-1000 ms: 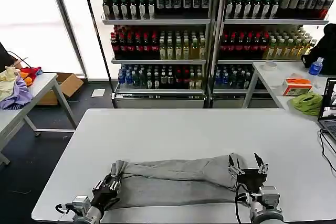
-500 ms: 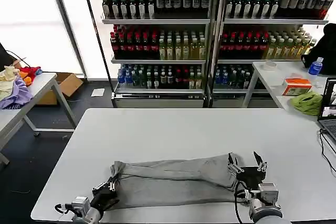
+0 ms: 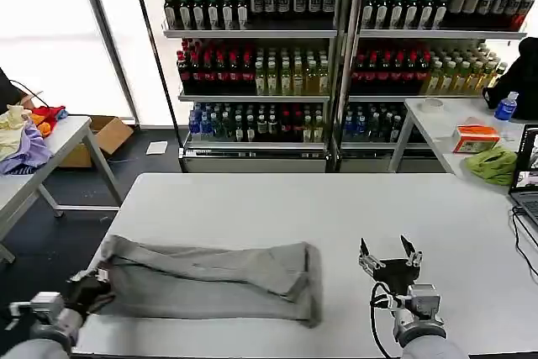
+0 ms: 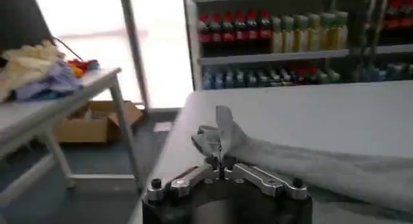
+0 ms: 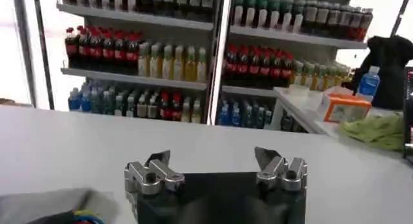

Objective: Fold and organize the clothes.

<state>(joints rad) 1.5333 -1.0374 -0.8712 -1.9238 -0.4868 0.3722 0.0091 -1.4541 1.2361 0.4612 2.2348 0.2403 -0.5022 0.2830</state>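
Observation:
A light grey shirt [image 3: 210, 279] lies folded into a long band across the near left part of the white table [image 3: 336, 208]. My left gripper [image 3: 91, 287] is at the table's left edge, shut on the shirt's bunched left end. In the left wrist view the fingertips [image 4: 219, 162] pinch a raised fold of the shirt [image 4: 310, 164], which trails away across the tabletop. My right gripper [image 3: 388, 255] stands open and empty to the right of the shirt, apart from it. The right wrist view shows that gripper [image 5: 213, 162] open over bare table, with a corner of the shirt [image 5: 51, 203] beside it.
A side table at left holds yellow, purple and red garments [image 3: 21, 136], with a cardboard box [image 3: 105, 136] beyond it. Bottle shelves [image 3: 336, 65] stand behind. At right are a green cloth [image 3: 494, 164], a laptop [image 3: 528, 174] and cables [image 3: 525, 241].
My left gripper has dragged the shirt to the left, up to the table's left edge. The shirt's right end has slid away from the open right gripper, which barely moved.

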